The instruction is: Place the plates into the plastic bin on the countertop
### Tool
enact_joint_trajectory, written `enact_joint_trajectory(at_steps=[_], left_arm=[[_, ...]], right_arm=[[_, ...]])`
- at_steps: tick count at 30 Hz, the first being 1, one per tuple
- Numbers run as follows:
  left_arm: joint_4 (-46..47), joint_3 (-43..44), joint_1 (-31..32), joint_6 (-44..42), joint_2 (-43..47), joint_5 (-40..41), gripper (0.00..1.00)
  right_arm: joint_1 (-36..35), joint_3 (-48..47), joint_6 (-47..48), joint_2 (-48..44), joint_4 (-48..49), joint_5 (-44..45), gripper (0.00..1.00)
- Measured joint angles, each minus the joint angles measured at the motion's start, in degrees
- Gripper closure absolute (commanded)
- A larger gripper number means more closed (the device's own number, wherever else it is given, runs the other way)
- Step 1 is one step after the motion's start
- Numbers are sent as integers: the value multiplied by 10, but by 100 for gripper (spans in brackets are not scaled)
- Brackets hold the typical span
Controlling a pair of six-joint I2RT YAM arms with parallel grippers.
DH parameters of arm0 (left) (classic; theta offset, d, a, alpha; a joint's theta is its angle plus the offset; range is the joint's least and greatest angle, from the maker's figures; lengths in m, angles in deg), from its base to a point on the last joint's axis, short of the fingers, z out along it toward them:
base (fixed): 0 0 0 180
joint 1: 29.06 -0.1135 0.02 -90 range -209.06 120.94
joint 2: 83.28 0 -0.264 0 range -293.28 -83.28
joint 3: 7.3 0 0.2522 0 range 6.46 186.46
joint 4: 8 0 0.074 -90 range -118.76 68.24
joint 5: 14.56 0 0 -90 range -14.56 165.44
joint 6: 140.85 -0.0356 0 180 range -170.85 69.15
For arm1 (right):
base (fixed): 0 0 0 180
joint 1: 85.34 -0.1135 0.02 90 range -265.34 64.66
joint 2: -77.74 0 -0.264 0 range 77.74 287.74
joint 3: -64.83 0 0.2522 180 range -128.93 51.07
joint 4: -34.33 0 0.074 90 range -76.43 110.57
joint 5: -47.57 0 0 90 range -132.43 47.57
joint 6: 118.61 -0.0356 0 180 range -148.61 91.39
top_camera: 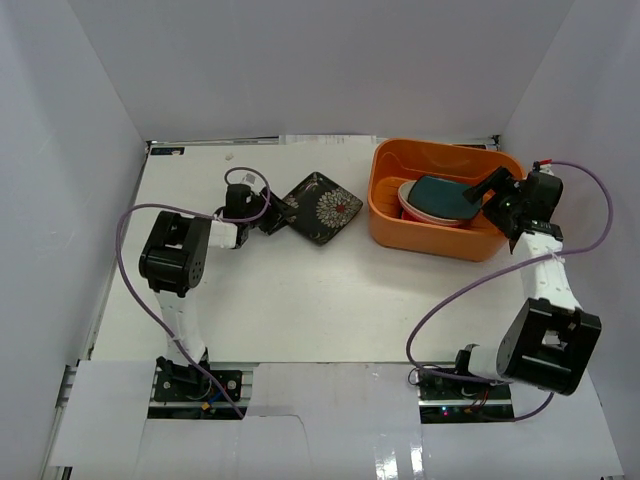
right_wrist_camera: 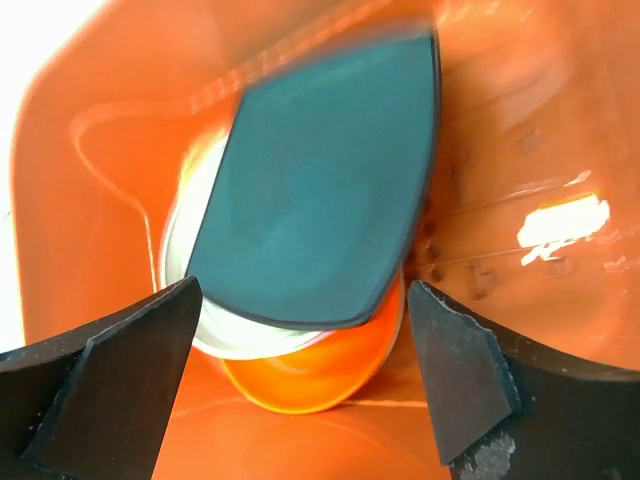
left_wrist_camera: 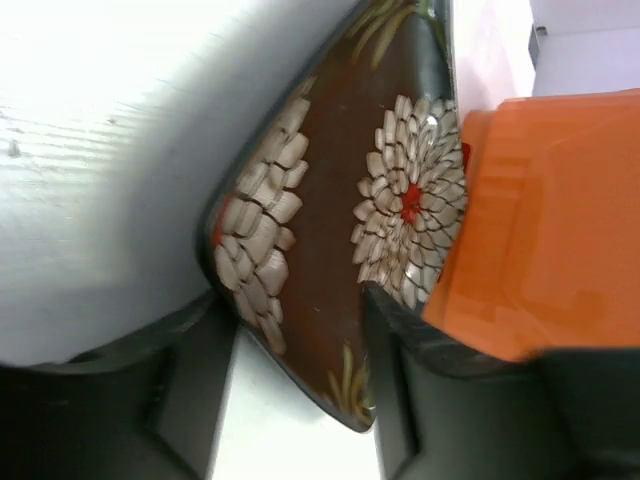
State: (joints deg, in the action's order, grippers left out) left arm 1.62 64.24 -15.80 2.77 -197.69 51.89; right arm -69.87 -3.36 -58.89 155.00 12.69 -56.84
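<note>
The orange plastic bin [top_camera: 390, 228] stands at the back right of the white countertop [top_camera: 300, 300]. Inside it, a teal square plate [right_wrist_camera: 320, 180] lies tilted on a stack that includes a cream round plate [right_wrist_camera: 230, 335] and a red-orange one [right_wrist_camera: 300, 380]. My right gripper [right_wrist_camera: 302, 290] hangs open just above that stack, holding nothing. The black floral square plate [top_camera: 322, 207] sits on the countertop left of the bin. My left gripper [left_wrist_camera: 290, 295] straddles its near corner; the right finger touches the plate, and a gap shows by the left finger.
Pale walls close in the countertop on the left, back and right. Purple cables [top_camera: 130, 260] loop beside both arms. The bin's wall [left_wrist_camera: 550, 220] rises close beside the floral plate. The arm bases sit at the near edge.
</note>
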Motion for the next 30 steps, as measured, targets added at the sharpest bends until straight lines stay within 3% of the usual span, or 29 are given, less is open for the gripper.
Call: enact_joint_trajectory(at_steps=[1,3,4,5,10,14,17,21,26,30], left_arm=[[11,-1,0,3,-7,1,56],[25,-5,0,8,-20,9,75],[30,-7,-1,12,-24,11,91],[35,-10,-1,23,-26,14,99],[63,-30,1,39,-12,22,100],[79,-108,1,49,45,31,100],[59,-174,0,42,115,34,100],[-32,-224,1,12,245,43,100],[-129,-215,3,-34,443,52,100],[-157,-181,1,-47,512,21,100]], right_arm=[[-1,0,3,-20,0,20,10],[-2,1,9,-63,0,54,10],[-2,2,10,-84,1,64,10],[-2,2,12,-101,3,66,10],[-11,9,11,-133,5,45,10],[-35,36,7,-145,3,23,7],[-68,50,7,-167,3,-1,6],[-171,34,36,-172,4,-46,6],[-286,-29,83,-126,0,-116,8],[-336,-78,113,-83,-20,-137,9]])
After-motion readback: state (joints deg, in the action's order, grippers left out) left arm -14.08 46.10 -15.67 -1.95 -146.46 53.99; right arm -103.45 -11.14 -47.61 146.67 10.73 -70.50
